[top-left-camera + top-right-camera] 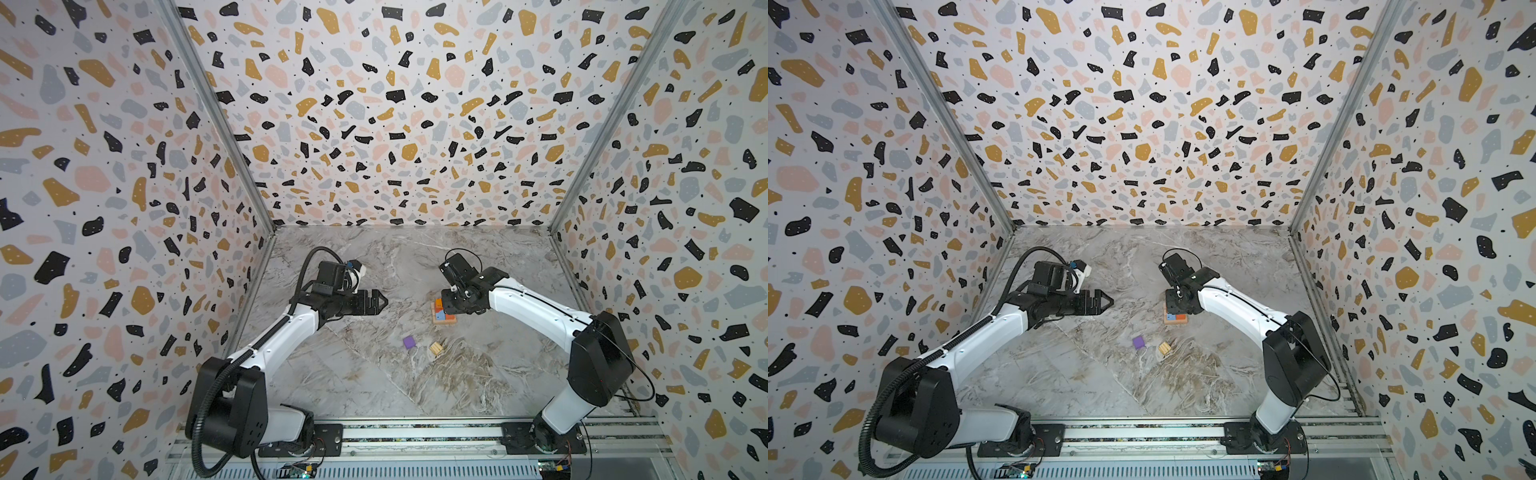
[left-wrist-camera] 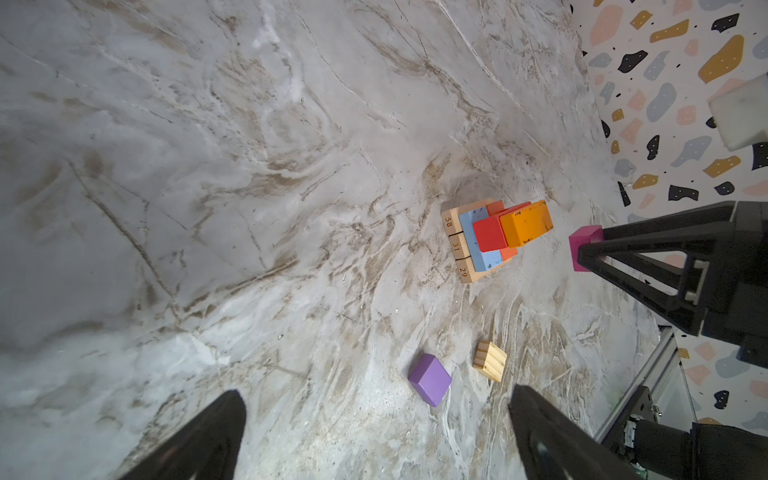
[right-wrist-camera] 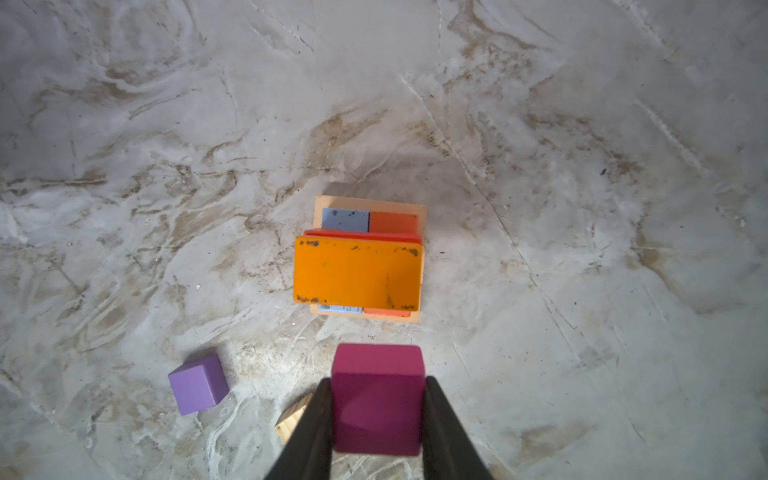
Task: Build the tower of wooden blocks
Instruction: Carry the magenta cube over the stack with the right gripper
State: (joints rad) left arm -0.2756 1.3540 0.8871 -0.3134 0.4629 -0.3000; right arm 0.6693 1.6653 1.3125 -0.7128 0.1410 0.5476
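The wood block tower (image 1: 444, 312) (image 1: 1175, 318) stands mid-table. In the right wrist view it shows a tan base, light blue and red oblongs, then an orange block (image 3: 357, 270) on top. My right gripper (image 3: 378, 382) is shut on a magenta cube (image 3: 378, 399) and hangs above the tower (image 2: 494, 237), just to one side of the orange block. A purple cube (image 1: 409, 342) (image 2: 430, 379) and a tan cube (image 1: 436, 348) (image 2: 490, 360) lie loose on the table, nearer the front. My left gripper (image 1: 384, 302) (image 2: 376, 392) hovers open and empty to the left of the tower.
The marble tabletop (image 1: 353, 386) is walled by terrazzo-patterned panels at the left, the back and the right. A metal rail (image 1: 415, 434) with both arm bases runs along the front edge.
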